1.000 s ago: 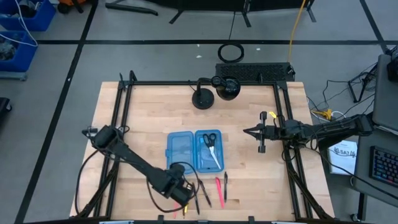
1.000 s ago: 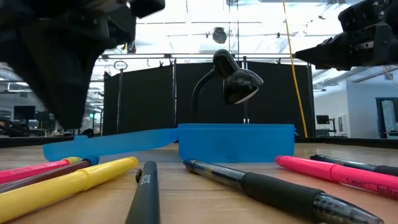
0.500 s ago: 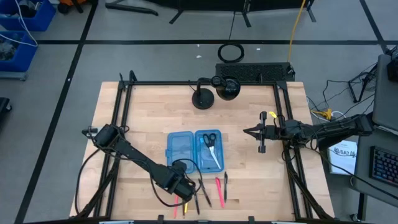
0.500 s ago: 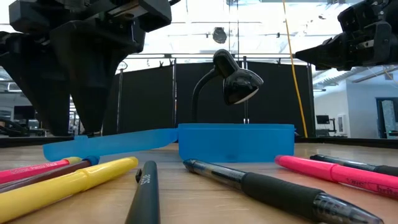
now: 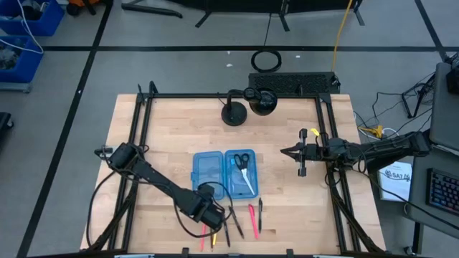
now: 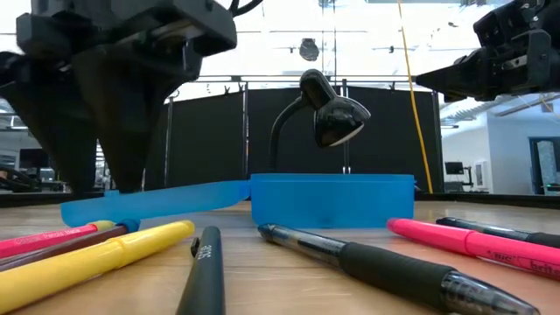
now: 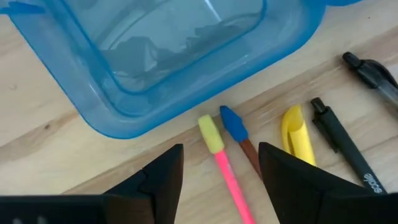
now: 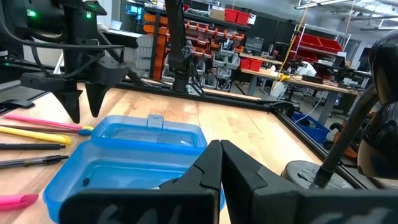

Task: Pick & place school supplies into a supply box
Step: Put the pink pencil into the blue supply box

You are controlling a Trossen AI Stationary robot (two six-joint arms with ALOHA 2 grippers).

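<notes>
Your left hand (image 7: 217, 171) has sprung open since the earlier frame, hovering over the wooden desk (image 5: 165, 136); a pink pen (image 7: 227, 171) lies between its fingers, supply box (image 7: 168, 56) just beyond. Right hand (image 5: 285, 151) clenched, well apart.

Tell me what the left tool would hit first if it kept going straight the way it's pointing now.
Probably the pink pencil with the yellow eraser, lying between the open left tool's fingertips beside the blue supply box. The brown blue-capped pencil lies close alongside; depth is uncertain.
</notes>
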